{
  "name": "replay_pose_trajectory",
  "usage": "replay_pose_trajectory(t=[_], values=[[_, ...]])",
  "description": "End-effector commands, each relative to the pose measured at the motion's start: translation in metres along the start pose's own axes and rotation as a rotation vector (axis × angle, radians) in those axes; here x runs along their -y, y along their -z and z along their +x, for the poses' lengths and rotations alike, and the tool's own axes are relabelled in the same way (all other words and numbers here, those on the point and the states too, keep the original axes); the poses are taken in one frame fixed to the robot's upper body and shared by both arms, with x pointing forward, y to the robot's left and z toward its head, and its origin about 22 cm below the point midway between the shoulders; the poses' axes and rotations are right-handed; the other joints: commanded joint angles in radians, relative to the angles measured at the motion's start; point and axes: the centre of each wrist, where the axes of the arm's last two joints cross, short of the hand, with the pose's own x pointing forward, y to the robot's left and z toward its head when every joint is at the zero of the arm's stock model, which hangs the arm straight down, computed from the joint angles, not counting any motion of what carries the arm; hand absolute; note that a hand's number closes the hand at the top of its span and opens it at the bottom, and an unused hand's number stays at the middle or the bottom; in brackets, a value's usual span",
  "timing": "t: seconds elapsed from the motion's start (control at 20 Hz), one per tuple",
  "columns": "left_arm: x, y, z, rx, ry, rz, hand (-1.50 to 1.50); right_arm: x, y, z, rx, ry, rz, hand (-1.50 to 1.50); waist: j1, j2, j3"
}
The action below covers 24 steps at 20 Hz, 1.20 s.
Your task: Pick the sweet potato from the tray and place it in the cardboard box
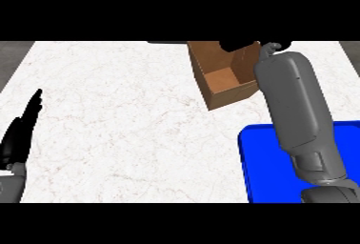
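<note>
Right robot hand (235, 45): black, at the far end of the grey right forearm (295, 102), which runs up from the lower right edge of the view. Only a small dark part of this hand shows, at the top opening of the cardboard box (224, 76), against the black band; whether its fingers are straight or curled cannot be told, nor whether it holds anything.

Cardboard box: brown, open-topped, tilted in the view, standing on the tabletop (119, 124) directly under and just nearer than the right robot hand. Its inner floor and walls show on the side left of the forearm; the forearm covers its right wall.

Sweet potato: not visible anywhere in the head view. It may be hidden by the right robot hand or the forearm; its place cannot be told.

Tray (271, 167): bright blue, flat, lying on the tabletop much nearer than the right robot hand, beneath the elbow end of the right forearm, which crosses its right part. The blue surface that shows carries nothing.

Left robot hand (20, 133): black, at the view's left edge, well apart from the box and tray, fingers straight and pointing up and away, holding nothing, resting.

Tabletop: white, marbled with faint reddish veining, bearing box and tray.
</note>
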Motion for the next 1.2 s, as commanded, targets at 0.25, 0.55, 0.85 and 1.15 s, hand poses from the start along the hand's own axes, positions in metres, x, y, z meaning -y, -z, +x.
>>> replay_pose_trajectory(t=[0.25,0.55,0.85,1.15], values=[[0.009,0.002,0.000,0.025,0.011,-0.020,0.00,-0.043,0.021,-0.034,-0.113,-0.067,-0.033,1.50,0.020,0.013,0.000],[0.007,-0.004,0.020,0.049,-0.006,-0.028,0.00,-0.041,0.028,-0.056,-0.255,0.093,0.038,-1.50,0.050,0.018,0.002],[0.016,0.002,0.015,0.035,-0.008,-0.024,0.00,-0.051,0.026,-0.042,-0.142,0.140,-0.027,-1.50,0.039,0.019,0.001],[0.009,-0.005,0.007,0.022,0.002,-0.033,0.00,-0.038,0.030,-0.046,-0.079,0.296,-0.234,-1.50,0.037,0.014,0.002]])
